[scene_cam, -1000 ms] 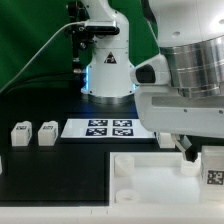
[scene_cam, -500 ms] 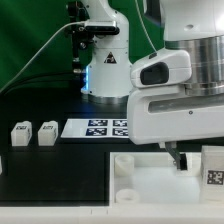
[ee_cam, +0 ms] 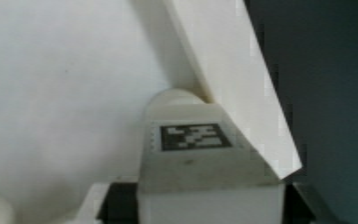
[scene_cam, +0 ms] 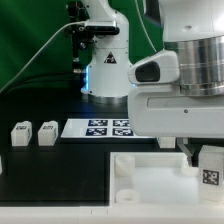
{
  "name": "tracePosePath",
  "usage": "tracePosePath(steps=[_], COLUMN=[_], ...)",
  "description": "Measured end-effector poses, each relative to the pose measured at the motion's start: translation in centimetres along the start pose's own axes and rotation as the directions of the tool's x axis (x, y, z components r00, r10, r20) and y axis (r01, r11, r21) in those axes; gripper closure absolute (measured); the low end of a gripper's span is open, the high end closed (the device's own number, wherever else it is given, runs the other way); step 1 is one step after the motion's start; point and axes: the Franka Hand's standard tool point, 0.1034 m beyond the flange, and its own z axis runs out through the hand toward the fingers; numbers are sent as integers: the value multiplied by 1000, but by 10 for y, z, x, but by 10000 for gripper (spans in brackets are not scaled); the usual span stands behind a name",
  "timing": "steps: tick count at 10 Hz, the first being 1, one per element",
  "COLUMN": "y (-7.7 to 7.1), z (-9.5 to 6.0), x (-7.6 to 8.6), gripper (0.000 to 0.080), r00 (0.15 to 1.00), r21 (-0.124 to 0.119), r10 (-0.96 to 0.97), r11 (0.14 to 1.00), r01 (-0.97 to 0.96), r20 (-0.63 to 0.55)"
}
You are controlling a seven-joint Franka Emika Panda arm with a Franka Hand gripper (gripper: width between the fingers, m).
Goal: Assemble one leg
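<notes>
My gripper [scene_cam: 203, 157] is shut on a leg [scene_cam: 210, 173], a small white block with a square marker tag. It holds the leg at the exterior view's right, over the right side of the big white tray-like part [scene_cam: 150, 172]. In the wrist view the leg [ee_cam: 194, 150] stands between my dark fingers [ee_cam: 121, 197], with my gripper [ee_cam: 201, 203] closed on its sides. The leg's rounded end lies against a slanting white wall of the tray-like part [ee_cam: 220, 70]. Two more legs [scene_cam: 20, 133] [scene_cam: 47, 132] stand at the exterior view's left.
The marker board [scene_cam: 105, 127] lies on the black table behind the tray-like part. The robot's base [scene_cam: 108, 72] stands at the back before a green curtain. A round socket [scene_cam: 126, 167] shows at the tray-like part's near left corner.
The arm's wrist shifted a little, and my gripper closed on the leg. The held leg stays in nearly the same place over the tray-like part's right side.
</notes>
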Motion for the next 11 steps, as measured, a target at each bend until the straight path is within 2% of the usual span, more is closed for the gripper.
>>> tracePosePath(steps=[1,3,5,6,7,10,11], y=[0,2,-7,-8,-9,-10,-10], z=[0,1,4,4,4,4,4], x=[0,-3,-9,-9,-10,-11,-11], gripper=[500,500,500,500,500,504,295], r00=[997,884,651,586,476,485,534], r21=[2,46,59,60,56,56,60], r10=[73,467,759,809,877,872,843], r11=[997,883,648,584,473,482,531], r01=[-73,-466,-759,-810,-879,-875,-845], r20=[-1,-8,35,44,65,67,64])
